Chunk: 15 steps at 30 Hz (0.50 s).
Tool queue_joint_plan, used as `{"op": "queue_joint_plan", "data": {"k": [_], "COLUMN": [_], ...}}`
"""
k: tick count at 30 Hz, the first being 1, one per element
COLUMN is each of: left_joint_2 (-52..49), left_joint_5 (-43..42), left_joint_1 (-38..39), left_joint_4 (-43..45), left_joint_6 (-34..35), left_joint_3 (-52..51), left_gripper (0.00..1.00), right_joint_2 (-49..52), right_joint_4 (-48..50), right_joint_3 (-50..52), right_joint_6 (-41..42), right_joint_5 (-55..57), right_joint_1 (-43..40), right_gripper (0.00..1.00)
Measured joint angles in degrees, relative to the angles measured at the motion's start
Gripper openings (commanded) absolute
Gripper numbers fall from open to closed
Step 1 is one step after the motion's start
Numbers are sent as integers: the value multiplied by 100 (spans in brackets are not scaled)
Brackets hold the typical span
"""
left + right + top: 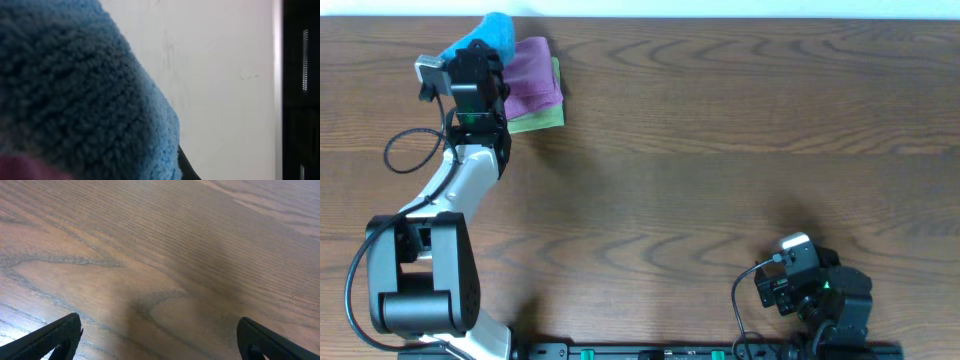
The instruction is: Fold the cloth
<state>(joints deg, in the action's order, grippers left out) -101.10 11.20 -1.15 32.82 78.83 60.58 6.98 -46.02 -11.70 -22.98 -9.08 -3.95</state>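
Observation:
The sky-blue cloth (488, 35) is held up in the air at the table's far left back edge, beside a stack of a pink folded cloth (532, 75) on a light green folded cloth (545, 117). My left gripper (478, 62) is over the blue cloth and appears shut on it. In the left wrist view the cloth (85, 95) fills the left of the frame, with one dark fingertip (187, 167) at its right edge; the other finger is hidden. My right gripper (157, 340) is open and empty just above bare wood at the front right (798, 262).
A white wall (225, 75) stands just behind the table's back edge, close to the blue cloth. The brown wooden table (720, 150) spreads between the two arms. A black cable (405, 150) loops beside the left arm.

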Motion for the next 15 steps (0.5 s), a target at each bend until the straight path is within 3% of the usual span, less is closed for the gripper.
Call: {"op": "queue_joint_plan", "data": {"k": [10, 15], "left_joint_2": [-22, -529], "left_joint_5": [238, 275], "left_joint_1": [-179, -175], "left_joint_4": [144, 1060], "left_joint_6": [-1154, -1305], "left_joint_3": [0, 46], "left_gripper": [6, 6], "right_joint_2": [0, 0], "right_joint_4": [0, 2], "right_joint_3": [0, 0], "right_joint_6": [0, 0], "right_joint_5": [0, 0], "right_joint_1": [0, 0], "right_gripper": [99, 99]}}
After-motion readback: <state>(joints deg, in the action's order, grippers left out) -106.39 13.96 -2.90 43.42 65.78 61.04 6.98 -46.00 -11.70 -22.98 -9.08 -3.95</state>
